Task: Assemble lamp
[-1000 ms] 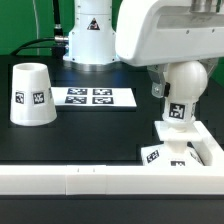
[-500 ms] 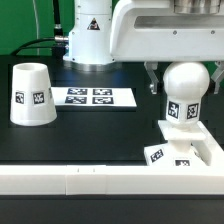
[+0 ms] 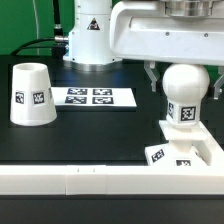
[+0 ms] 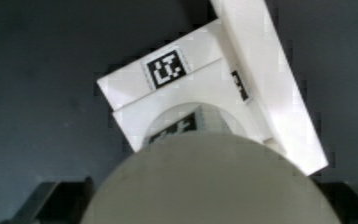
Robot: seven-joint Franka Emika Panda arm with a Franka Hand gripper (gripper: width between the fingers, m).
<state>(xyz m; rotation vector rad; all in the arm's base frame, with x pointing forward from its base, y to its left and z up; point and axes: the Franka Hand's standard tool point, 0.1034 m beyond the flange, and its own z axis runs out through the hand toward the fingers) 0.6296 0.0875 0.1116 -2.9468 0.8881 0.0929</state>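
Note:
The round white bulb (image 3: 187,84) stands upright with its tagged neck (image 3: 187,115) down over the low square base (image 3: 192,146) on the exterior view's right. My gripper (image 3: 183,86) is shut on the bulb, with one finger on each side of its round part. In the wrist view the bulb (image 4: 202,178) fills the foreground, with dark fingers (image 4: 59,202) beside it and the tagged base (image 4: 165,72) beyond. I cannot tell whether the neck is seated in the base. The conical shade (image 3: 30,95) stands apart on the exterior view's left.
The marker board (image 3: 92,97) lies flat behind the middle of the black table. A long white rail (image 3: 90,181) runs along the front edge and beside the base. The arm's white pedestal (image 3: 92,35) stands at the back.
The bulb has barely moved and is still upright over the base. The shade has not moved, but the base has shifted slightly toward the exterior view's right.

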